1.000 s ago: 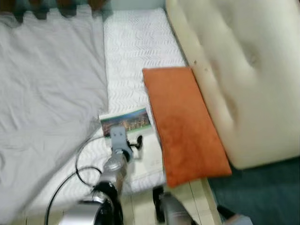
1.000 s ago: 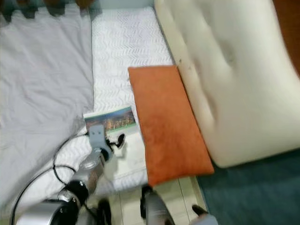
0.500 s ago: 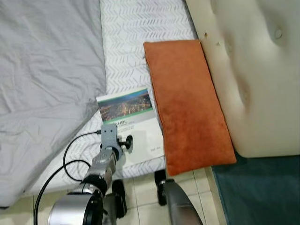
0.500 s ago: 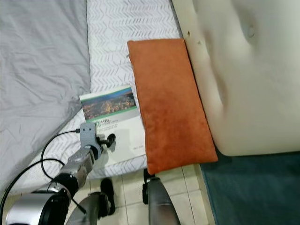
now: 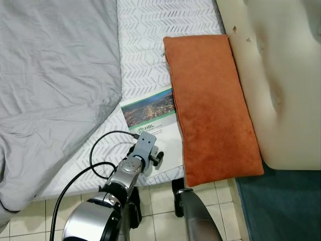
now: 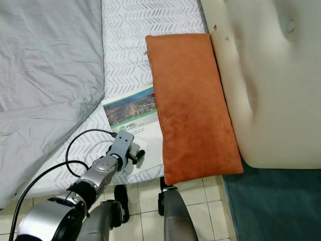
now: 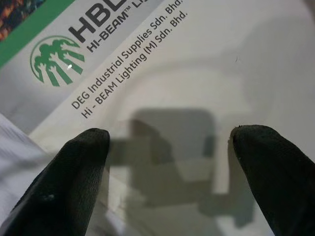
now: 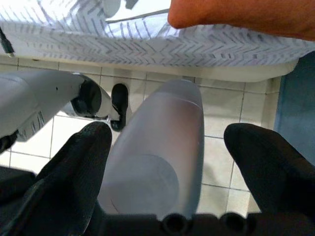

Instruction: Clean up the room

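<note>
A booklet (image 5: 150, 118) with a city photo on top and a white lower half lies on the white patterned sheet (image 5: 145, 45), near the bed's front edge. Its right side touches a long orange cushion (image 5: 210, 105). My left arm (image 5: 128, 170) reaches over the booklet's lower left corner. In the left wrist view my left gripper (image 7: 170, 142) is open just above the white printed page (image 7: 197, 59), its shadow falling between the fingers. My right gripper (image 8: 165, 132) hangs open, pointing down at the tiled floor (image 8: 226, 147) beside the bed.
A crumpled grey blanket (image 5: 50, 75) covers the bed's left part. A cream padded headboard (image 5: 286, 75) stands right of the cushion, with dark teal floor covering (image 5: 281, 211) below it. A black cable (image 5: 95, 165) loops off my left arm. White tiles (image 5: 30, 221) run along the bed's front.
The whole picture has shifted, so the camera moved and sharpened. My left gripper has stayed over the booklet's white lower part, a little nearer its lower left corner.
</note>
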Controlling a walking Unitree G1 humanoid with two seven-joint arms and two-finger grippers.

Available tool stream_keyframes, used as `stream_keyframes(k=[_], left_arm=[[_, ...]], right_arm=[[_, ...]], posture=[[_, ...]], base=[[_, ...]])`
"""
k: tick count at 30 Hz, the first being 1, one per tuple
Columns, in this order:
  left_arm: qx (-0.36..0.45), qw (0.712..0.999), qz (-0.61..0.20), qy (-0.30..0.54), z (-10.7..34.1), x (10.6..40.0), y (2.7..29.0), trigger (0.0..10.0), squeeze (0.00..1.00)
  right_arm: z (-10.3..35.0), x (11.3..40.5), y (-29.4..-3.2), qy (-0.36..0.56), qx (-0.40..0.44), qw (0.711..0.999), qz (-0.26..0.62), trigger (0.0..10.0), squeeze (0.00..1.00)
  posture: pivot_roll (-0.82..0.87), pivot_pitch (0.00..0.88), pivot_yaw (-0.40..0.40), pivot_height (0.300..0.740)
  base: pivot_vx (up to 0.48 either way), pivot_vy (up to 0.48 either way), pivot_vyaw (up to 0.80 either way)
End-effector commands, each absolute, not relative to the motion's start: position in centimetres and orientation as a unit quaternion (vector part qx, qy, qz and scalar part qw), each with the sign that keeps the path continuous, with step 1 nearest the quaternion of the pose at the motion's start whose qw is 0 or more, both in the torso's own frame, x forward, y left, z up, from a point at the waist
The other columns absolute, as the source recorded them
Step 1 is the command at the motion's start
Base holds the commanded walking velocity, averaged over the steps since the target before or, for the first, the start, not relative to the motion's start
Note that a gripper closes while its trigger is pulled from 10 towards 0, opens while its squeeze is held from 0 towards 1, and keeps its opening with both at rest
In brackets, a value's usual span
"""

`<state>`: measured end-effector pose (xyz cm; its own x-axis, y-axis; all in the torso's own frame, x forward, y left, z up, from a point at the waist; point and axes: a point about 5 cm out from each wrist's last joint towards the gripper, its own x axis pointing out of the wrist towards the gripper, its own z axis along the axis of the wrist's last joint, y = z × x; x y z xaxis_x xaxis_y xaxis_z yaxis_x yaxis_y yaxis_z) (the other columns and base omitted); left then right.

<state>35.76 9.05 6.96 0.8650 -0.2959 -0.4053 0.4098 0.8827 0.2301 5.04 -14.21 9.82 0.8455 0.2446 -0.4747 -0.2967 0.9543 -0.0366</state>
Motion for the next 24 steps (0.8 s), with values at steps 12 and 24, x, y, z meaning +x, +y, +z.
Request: stream_keyframes(k=[12,24], left_arm=[[0.252,0.936,-0.135,0.204,6.4,35.8,14.0,10.0,0.0],[0.225,0.95,-0.136,0.171,7.4,36.4,12.8,10.0,0.0]], right_arm=[[8.0,4.6,-13.4,0.274,-0.039,0.949,0.152,10.0,0.0],[7.8,5.5,-13.7,0.268,-0.046,0.95,0.154,10.0,0.0]], posture=[[-0.41,0.666,-0.04,0.74],[-0.42,0.648,-0.048,0.74]], base=[[0.0,0.0,0.0],[0.0,0.0,0.0]])
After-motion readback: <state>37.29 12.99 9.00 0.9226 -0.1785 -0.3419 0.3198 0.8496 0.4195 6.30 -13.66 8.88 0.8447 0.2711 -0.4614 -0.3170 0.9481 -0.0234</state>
